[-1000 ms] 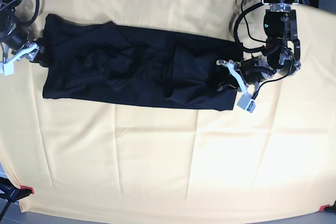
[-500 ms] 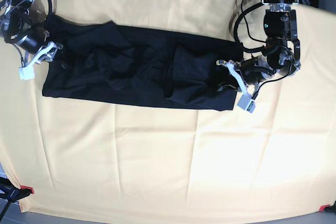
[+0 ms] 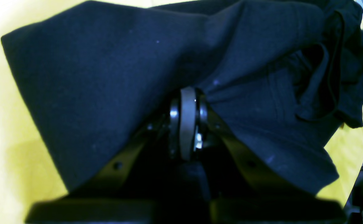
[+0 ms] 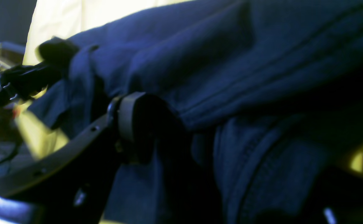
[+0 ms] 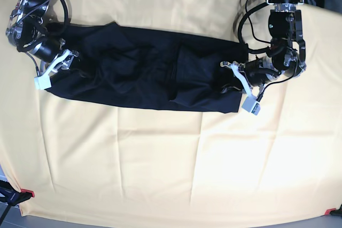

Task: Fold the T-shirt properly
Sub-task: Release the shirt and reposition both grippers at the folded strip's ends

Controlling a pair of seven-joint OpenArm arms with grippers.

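Left wrist view: the left gripper (image 3: 186, 102) is pinching the T-shirt (image 3: 106, 77), jaws clamped.

Right wrist view: the right gripper (image 4: 175, 124) is moving, jaws spread around fabric.

Base view: the T-shirt (image 5: 144, 73) is lying across the yellow cloth (image 5: 171, 164), toward 12 o'clock.

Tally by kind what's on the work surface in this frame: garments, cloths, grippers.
Black T-shirt: 1
Pale yellow cloth: 1
Grippers: 2, left gripper and right gripper
Total: 4
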